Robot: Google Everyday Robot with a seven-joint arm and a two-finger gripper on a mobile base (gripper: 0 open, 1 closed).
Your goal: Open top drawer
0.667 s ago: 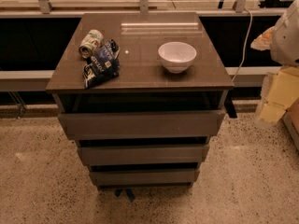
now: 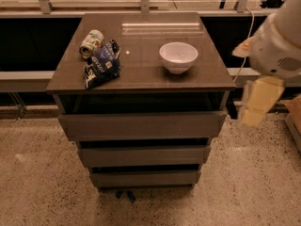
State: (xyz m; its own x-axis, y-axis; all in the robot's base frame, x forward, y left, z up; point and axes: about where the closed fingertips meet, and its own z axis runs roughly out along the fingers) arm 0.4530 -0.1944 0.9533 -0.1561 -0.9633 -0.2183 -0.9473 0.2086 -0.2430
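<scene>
The top drawer (image 2: 141, 125) is the widest grey-brown front, right under the cabinet's brown top (image 2: 141, 74). It stands pulled out a little, with a dark gap showing above its front panel. My white and cream arm (image 2: 270, 55) comes in from the right. My gripper (image 2: 231, 109) shows as a large white and cream hand to the right of the cabinet. It does not touch the drawer.
Two narrower drawer fronts (image 2: 143, 154) (image 2: 145, 178) sit below. On the cabinet's top lie a white bowl (image 2: 178, 56), a tipped can (image 2: 91, 43) and a dark blue snack bag (image 2: 102, 65). A long dark bench runs behind. Speckled floor surrounds the cabinet.
My cream gripper has shifted slightly left, toward the cabinet. The drawer front and the things on top look unmoved.
</scene>
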